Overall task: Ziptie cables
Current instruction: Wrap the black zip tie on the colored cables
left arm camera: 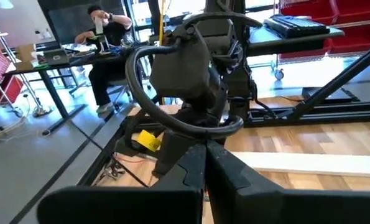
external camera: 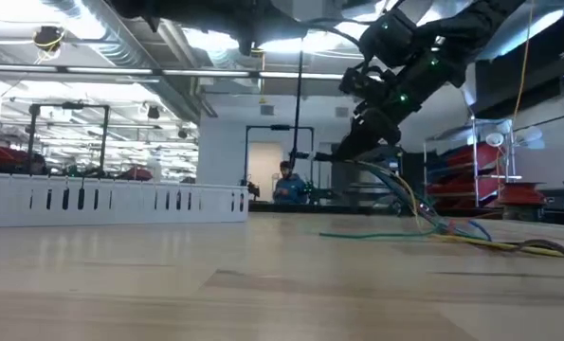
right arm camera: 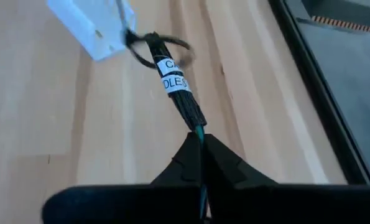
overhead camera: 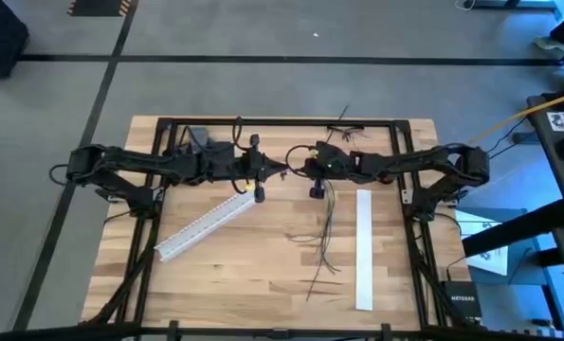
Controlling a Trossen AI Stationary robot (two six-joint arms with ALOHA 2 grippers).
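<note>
The cables are thin strands that hang from my right gripper down to the middle of the table. In the low view they show green, yellow and blue. My right gripper is shut on them above the table's far middle. My left gripper faces it tip to tip, a short way to its left. Its fingers are shut and nothing shows between them. A black bundle with a white label, the cables' wrapped end, is held up at my right gripper's fingertips. My right gripper pinches the cables between its two fingertips; a green strand shows just in front of them. The fingers come slanting down from the table's right. The strands hang slack below the gripper, and their lower lengths lie on the table.
One white slotted strip lies slantwise at the left. A second strip lies straight at the right. A small yellow piece sits by the first strip's far end. A person sits beyond the table.
</note>
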